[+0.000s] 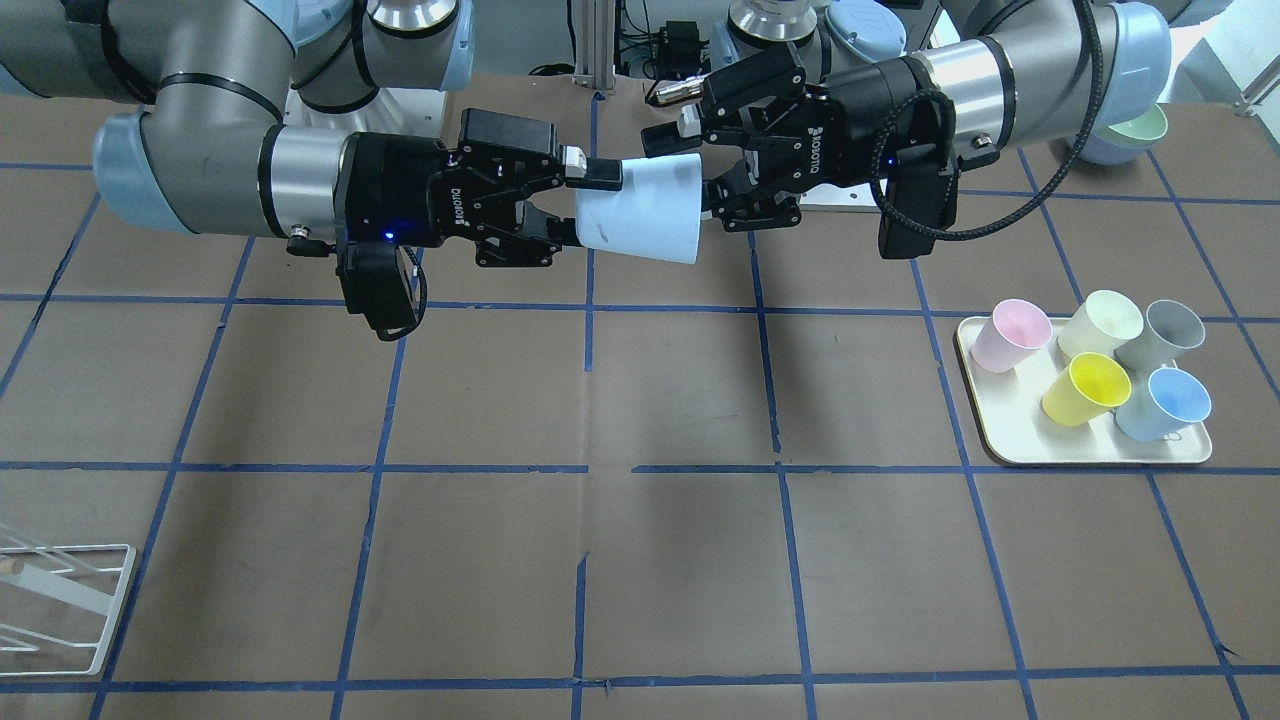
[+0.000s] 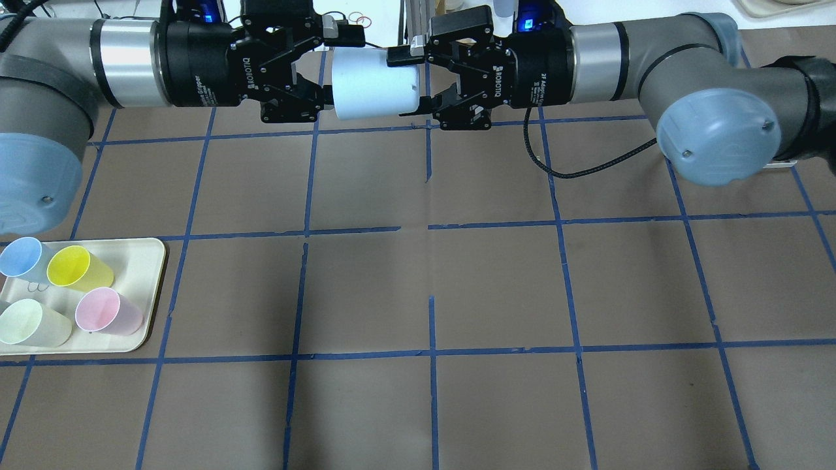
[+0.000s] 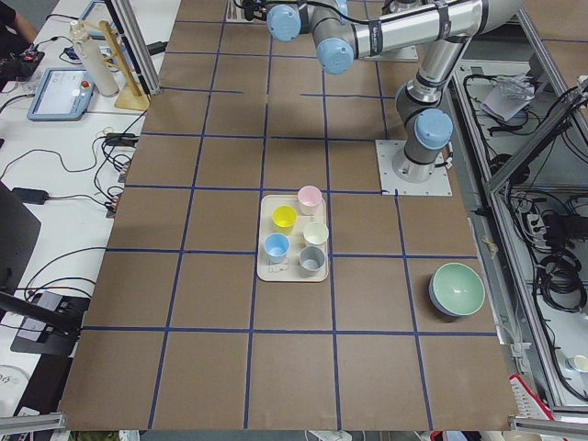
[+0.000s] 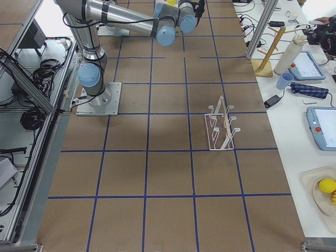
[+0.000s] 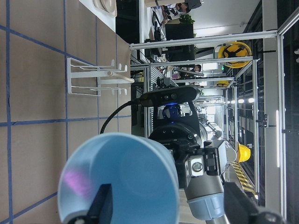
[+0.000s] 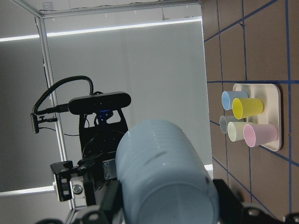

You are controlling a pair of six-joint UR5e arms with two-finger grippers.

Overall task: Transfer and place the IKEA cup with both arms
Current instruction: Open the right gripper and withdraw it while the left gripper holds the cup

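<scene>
Your IKEA cup (image 2: 375,85) hangs on its side in the air at the top centre of the overhead view, well above the tabletop (image 2: 431,274). Its mouth points toward the left hand (image 2: 336,65) and its narrow base toward the right hand (image 2: 405,81). The right hand is closed on the base end, with a finger pressed on each side, and it seems to carry the cup alone. The left hand stands spread. One finger (image 2: 349,36) sits just outside the rim with a sliver of gap, and the other (image 2: 307,98) is at the mouth; the left wrist view suggests it reaches inside. That inner finger is your first worry: if the left arm pulls away at any angle off the cup's axis, it could hook the rim and drag the cup out of the right hand's hold. The second worry is the hold itself. The cup is smooth, tapered plastic, gripped near its small end with most of it sticking out, so a jerk or a quick wrist turn could let it tilt or slide free. A drop from here would land on the tabletop, and the cup would likely roll. The two hands are also very near each other, so a careless move could knock one against the other.
</scene>
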